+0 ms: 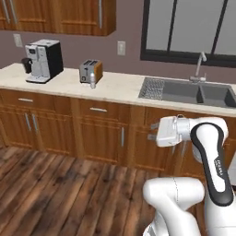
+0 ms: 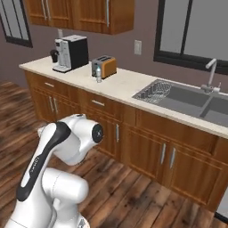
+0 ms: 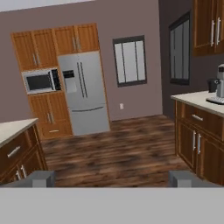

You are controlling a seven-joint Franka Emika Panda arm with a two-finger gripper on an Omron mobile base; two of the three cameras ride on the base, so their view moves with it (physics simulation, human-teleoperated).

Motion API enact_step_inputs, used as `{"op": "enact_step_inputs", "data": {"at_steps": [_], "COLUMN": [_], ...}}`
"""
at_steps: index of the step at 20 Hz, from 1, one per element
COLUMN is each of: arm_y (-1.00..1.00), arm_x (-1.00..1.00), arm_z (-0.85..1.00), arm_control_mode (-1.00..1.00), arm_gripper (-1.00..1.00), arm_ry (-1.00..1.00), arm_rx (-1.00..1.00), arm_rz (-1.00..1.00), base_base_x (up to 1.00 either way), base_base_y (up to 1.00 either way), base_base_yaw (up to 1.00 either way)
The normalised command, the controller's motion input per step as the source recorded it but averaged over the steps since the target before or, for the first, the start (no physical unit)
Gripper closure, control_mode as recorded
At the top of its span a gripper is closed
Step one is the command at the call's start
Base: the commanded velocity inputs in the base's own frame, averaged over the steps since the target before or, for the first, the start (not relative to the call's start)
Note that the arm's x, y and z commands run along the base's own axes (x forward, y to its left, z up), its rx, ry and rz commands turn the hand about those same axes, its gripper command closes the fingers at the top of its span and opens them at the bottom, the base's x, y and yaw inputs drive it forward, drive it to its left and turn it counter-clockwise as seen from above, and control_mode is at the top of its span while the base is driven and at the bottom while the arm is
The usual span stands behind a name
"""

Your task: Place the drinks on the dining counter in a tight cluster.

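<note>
A small clear water bottle with a blue cap (image 1: 92, 81) is standing upright on the pale speckled stone worktop (image 1: 115, 87) that is running along the wall under the wooden cabinets, just in front of the orange-sided 2-slot toaster (image 1: 90, 70) and almost touching it; in the right base view the same bottle (image 2: 99, 73) is sitting at the toaster's (image 2: 104, 66) near left corner. Further along that worktop (image 2: 124, 84), well apart from the bottle, a black and silver coffee machine (image 1: 44, 60) is standing near the far end, and on the other side a grey double-basin steel sink (image 1: 189, 91) with a tall curved tap (image 1: 199, 67) is lying beneath a dark-framed window (image 1: 193, 27). The robot's tool (image 1: 153, 131) is hanging in mid-air in front of the lower wooden cabinet doors (image 1: 99, 133), well apart from the bottle and above worktop height, pointing sideways, its 2 fingers (image 3: 37, 178) standing spread wide with nothing between them. Along the tool's line of sight a steel double-door fridge (image 3: 84, 92) is standing across the dark wood plank floor (image 3: 113, 148), beside a built-in microwave (image 3: 40, 81), with the corner of a beige stone worktop over wooden drawers (image 3: 15, 129) showing at the left edge.
</note>
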Motion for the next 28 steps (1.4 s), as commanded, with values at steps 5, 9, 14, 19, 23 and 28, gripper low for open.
{"op": "enact_step_inputs", "data": {"at_steps": [5, 9, 14, 19, 23, 28], "arm_y": [0.0, 0.0, 0.0, 0.0, 0.0, 0.0], "arm_x": [0.0, 0.0, 0.0, 0.0, 0.0, 0.0], "arm_z": [0.0, 0.0, 0.0, 0.0, 0.0, 0.0], "arm_control_mode": [1.0, 1.0, 1.0, 1.0, 1.0, 1.0], "arm_gripper": [-1.0, -1.0, -1.0, -1.0, -1.0, -1.0], "arm_ry": [0.0, 0.0, 0.0, 0.0, 0.0, 0.0], "arm_rx": [0.0, 0.0, 0.0, 0.0, 0.0, 0.0], "arm_rz": [0.0, 0.0, 0.0, 0.0, 0.0, 0.0], "base_base_x": [0.93, 0.94, 0.87, 0.72, 0.67, 0.6], "base_base_y": [0.04, 0.09, 0.23, 0.51, 0.56, 0.57], "base_base_yaw": [0.04, 0.06, 0.05, -0.11, -0.15, -0.14]}}
